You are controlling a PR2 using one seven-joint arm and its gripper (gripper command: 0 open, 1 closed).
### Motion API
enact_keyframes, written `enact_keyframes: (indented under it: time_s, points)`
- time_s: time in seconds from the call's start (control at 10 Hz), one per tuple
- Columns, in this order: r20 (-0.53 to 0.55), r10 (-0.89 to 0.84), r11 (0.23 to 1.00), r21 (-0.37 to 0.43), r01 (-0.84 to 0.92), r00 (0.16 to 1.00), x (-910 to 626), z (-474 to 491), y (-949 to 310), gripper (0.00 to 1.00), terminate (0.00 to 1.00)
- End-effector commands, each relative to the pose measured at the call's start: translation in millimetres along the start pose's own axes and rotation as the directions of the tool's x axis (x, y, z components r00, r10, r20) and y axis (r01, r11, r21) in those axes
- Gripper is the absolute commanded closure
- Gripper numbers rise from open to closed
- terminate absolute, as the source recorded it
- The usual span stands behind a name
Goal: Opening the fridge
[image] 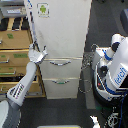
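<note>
The fridge [62, 30] stands upright in the middle, its door and 2 drawers closed. The gripper [39, 53] rests at its lower left edge, fingers spread apart.

Green android sticker [43, 9] on fridge [62, 30] door; no text legible

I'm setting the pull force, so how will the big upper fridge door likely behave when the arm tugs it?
The upper door looks like a rigid slab, so probably no flexing. It is large, so likely heavy. The gripper sits at its lower left corner, so it should swing rather than slide; the fridge seems too bulky to tip.
</note>
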Motion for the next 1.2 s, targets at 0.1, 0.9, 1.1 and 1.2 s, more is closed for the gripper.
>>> enact_keyframes:
  time_s: [0.1, 0.9, 1.1, 1.2]
  points:
    - [-0.024, -0.001, 0.999, 0.046, 0.002, 1.000, 37, -4, 1, 0.00, 0.00]
    - [-0.056, 0.021, 0.996, 0.091, -0.016, 0.998, 50, -24, 57, 0.00, 0.00]
    - [-0.062, 0.036, 0.994, 0.103, -0.029, 0.997, 50, -24, 78, 0.00, 0.00]
    - [-0.069, 0.046, 0.992, 0.122, -0.037, 0.997, 51, -27, 94, 0.00, 0.00]
